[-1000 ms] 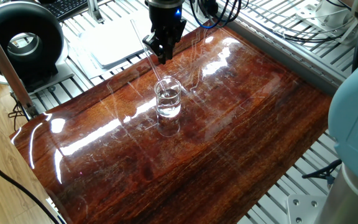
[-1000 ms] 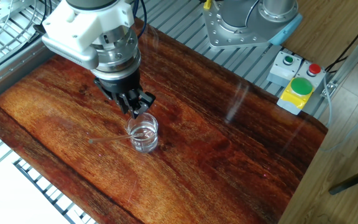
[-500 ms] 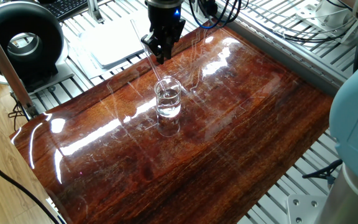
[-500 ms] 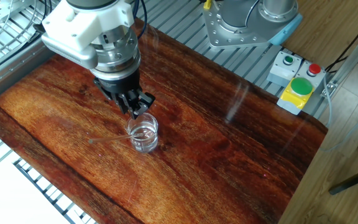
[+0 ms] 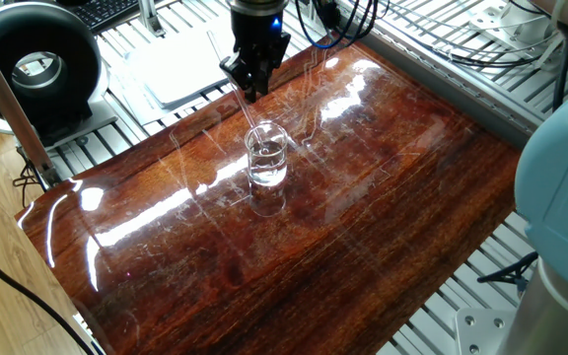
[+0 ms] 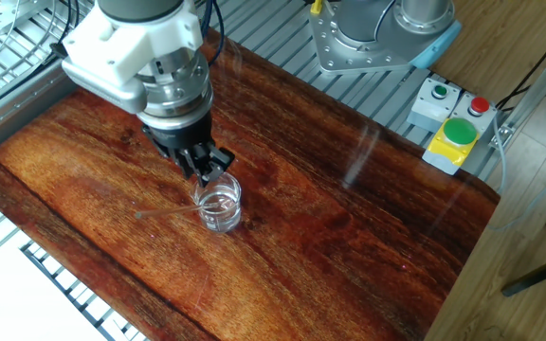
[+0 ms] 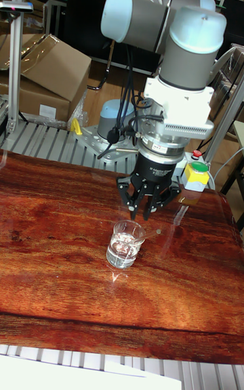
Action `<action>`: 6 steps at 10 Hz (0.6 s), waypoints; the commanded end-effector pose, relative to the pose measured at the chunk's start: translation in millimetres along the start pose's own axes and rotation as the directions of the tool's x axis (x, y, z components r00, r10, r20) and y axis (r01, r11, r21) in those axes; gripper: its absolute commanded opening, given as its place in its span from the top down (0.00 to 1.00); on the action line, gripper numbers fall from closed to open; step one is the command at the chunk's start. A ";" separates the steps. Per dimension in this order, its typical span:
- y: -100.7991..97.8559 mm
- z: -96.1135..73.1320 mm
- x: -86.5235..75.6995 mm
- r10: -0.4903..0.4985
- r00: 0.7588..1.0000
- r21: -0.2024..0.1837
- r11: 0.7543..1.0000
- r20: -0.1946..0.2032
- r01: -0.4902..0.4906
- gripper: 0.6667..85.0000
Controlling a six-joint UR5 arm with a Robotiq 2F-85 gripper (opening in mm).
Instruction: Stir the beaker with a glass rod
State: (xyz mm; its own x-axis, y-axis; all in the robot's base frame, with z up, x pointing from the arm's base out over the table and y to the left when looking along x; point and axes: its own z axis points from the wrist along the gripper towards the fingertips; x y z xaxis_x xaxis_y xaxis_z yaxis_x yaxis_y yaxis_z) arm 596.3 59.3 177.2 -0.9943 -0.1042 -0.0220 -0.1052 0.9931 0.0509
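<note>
The beaker (image 5: 266, 156) (image 6: 220, 204) (image 7: 126, 244), a small clear glass with liquid, stands upright on the wooden board (image 5: 383, 207). The thin glass rod (image 5: 248, 114) (image 6: 169, 211) (image 7: 150, 234) leans in the beaker, its lower end in the liquid and its long end sticking out over the rim. My gripper (image 5: 251, 91) (image 6: 211, 169) (image 7: 146, 212) hangs just above and beside the beaker, fingers pointing down. It looks open, with a gap between the fingers and nothing in them. The rod appears to pass beside them.
A black round device (image 5: 37, 64) and a white tray (image 5: 180, 64) sit beyond the board's far-left edge. A box with green and red buttons (image 6: 453, 128) and the robot base (image 6: 377, 33) stand off another side. Cardboard boxes (image 7: 47, 72) lie behind the table.
My gripper has barely moved. The beaker and the rod have stayed in place.
</note>
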 end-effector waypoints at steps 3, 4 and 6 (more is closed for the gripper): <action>1.1 11.9 -14.9 0.006 1.000 -0.005 1.000 0.026 -0.006 0.65; 0.8 13.3 -17.1 0.005 0.999 -0.005 1.000 0.032 -0.005 0.65; 0.6 15.9 -21.8 0.006 0.999 -0.003 1.000 0.046 -0.006 0.65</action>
State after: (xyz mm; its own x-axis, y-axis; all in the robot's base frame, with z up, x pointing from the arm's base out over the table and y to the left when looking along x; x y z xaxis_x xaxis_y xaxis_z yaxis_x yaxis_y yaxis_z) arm 611.2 60.3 164.7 -0.9938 -0.1007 -0.0481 -0.1028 0.9937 0.0442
